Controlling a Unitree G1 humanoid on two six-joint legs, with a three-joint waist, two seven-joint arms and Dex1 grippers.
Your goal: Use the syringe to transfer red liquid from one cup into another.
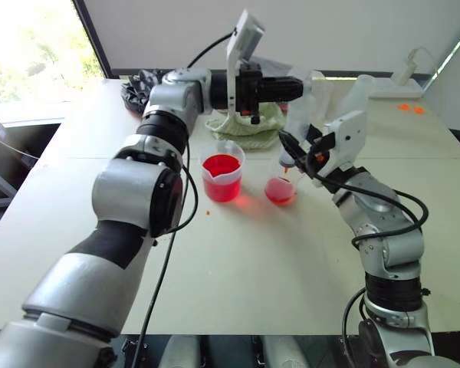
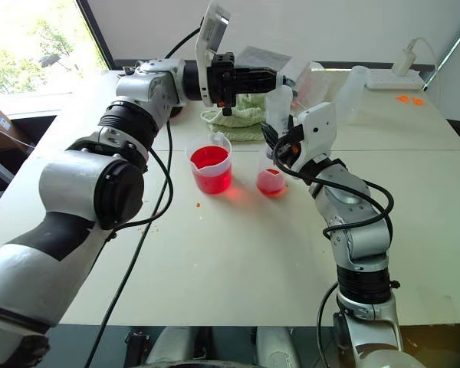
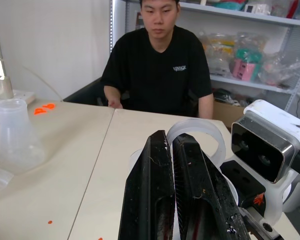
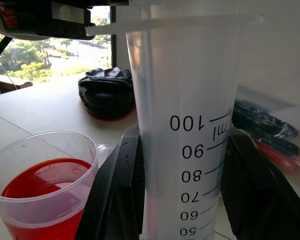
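White table [image 1: 238, 268] holds two clear cups side by side, and a green cloth [image 1: 245, 126] lies behind them. On the robot's left stands the wide beaker [image 1: 222, 176] with a spout, and it has lots of red liquid [image 1: 221, 165] in it. Next to it is the small cup [image 1: 280, 184], pink-red only at its bottom.

The syringe [image 4: 187, 125] stands straight up over the small cup with its orange tip [image 1: 286, 169] pointing down into it. That way any liquid pushed out should land inside and not on the table. The right gripper [image 4: 182, 190] squeezes the syringe's barrel from both sides to keep it steady. The left gripper [image 1: 291, 88] reaches across from the side. Its fingers [image 3: 162, 195] are pressed shut at the top of the syringe, beside the white ring of the plunger [image 3: 197, 132], so I think it is working the plunger.

A person in a black shirt [image 3: 157, 65] sits across the table, watching.
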